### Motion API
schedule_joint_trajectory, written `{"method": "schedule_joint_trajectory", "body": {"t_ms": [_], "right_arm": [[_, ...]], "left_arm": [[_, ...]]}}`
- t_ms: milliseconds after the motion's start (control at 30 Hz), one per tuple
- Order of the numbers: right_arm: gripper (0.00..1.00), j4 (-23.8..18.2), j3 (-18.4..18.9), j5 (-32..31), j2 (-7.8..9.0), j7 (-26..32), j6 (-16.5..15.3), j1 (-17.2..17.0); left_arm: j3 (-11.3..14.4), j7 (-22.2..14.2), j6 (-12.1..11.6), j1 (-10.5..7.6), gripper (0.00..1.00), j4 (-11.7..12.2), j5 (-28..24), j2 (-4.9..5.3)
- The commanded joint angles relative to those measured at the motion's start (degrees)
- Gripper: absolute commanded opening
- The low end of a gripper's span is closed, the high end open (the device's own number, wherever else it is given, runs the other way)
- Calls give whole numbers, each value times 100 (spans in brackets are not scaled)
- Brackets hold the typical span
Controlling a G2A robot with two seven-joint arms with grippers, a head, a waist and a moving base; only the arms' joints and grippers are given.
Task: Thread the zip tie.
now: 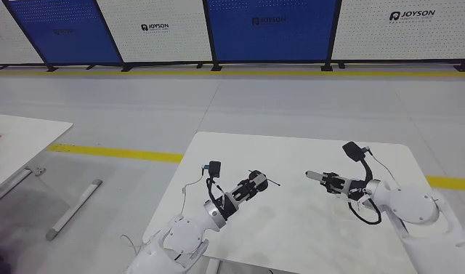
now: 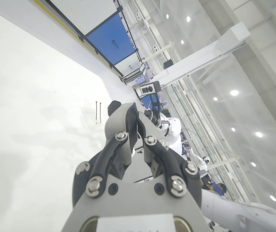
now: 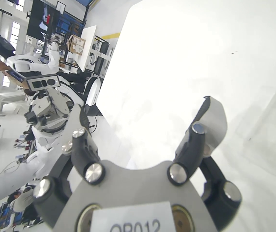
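Two zip ties [image 2: 98,112]: side by side on table [image 1: 305,230], near left gripper [image 2: 136,120].
Left gripper: jaws pressed together, 9 o'clock of right gripper [image 3: 145,115].
Right gripper: jaws wide.

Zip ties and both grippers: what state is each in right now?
Zip ties: two, lying straight and side by side on the table, loose, not threaded.
Left gripper: shut, nothing visible between its pads, not touching the zip ties.
Right gripper: open wide, empty.
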Motion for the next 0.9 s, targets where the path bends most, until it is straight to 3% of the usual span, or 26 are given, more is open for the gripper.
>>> {"method": "schedule_joint_trajectory", "body": {"t_ms": [0,233,433,567,667,867], "right_arm": [[100,0,0,-1,0,-1,0,0],[100,-113,141,-236,47,25,-63,-16],[100,-229,386,-779,196,1222,-504,291],[100,-103,182,-1203,229,2040,-756,720],[100,223,-129,-1366,189,2379,-637,1041],[100,269,-158,-1368,181,2381,-612,1073]], "left_arm": [[0,0,0,0,0,0,0,0],[0,0,0,0,0,0,0,0],[0,0,0,0,0,0,0,0],[0,0,0,0,0,0,0,0],[0,0,0,0,0,0,0,0],[0,0,0,0,0,0,0,0]]}}
